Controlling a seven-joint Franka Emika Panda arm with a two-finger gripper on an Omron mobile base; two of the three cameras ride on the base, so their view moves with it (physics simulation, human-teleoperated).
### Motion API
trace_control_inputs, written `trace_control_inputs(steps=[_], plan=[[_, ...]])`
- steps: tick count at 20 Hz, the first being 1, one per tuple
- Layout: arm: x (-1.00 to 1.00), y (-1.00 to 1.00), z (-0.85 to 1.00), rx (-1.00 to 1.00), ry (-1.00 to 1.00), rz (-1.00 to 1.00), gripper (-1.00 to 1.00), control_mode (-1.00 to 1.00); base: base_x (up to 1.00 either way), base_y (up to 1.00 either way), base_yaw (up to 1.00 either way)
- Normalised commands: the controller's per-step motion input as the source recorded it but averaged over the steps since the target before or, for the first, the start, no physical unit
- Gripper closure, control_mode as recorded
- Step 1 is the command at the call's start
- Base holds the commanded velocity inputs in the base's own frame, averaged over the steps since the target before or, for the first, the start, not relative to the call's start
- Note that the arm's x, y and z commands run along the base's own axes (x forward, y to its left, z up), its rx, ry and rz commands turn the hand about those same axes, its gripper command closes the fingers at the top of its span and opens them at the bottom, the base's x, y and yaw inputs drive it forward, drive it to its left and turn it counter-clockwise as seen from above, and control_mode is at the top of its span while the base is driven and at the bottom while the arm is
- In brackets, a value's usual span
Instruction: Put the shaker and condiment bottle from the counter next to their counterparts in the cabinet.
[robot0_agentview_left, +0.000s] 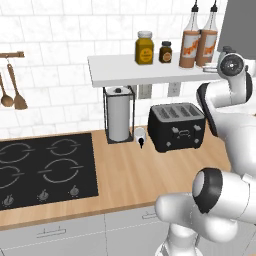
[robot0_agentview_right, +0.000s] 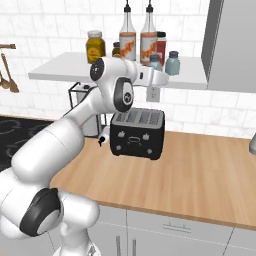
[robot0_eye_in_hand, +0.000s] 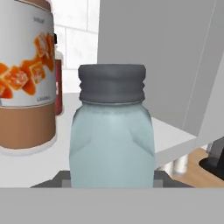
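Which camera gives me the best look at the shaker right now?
The hand view: the shaker sits close up, grey cap and pale glass clear. The right base view shows it small at the gripper over the shelf. The left base view adds nothing.

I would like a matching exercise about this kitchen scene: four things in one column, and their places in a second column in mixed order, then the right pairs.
Things:
1. yellow jar
2. toaster
3. paper towel roll
4. hob

Places:
A. upright in a black wire holder on the counter
B. set into the worktop, at the left
C. on the white shelf, left of the small dark-lidded jar
D. on the counter, below the shelf's right part

Pairs: 1-C, 2-D, 3-A, 4-B
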Motion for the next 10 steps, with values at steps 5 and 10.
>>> trace_control_inputs(steps=[5, 10], plan=[[0.21, -0.11, -0.12, 0.0, -0.02, 0.0, 1.0, -1.0, 0.0, 0.0, 0.0], [0.31, -0.07, -0.02, 0.0, 0.0, 0.0, 1.0, -1.0, 0.0, 0.0, 0.0]])
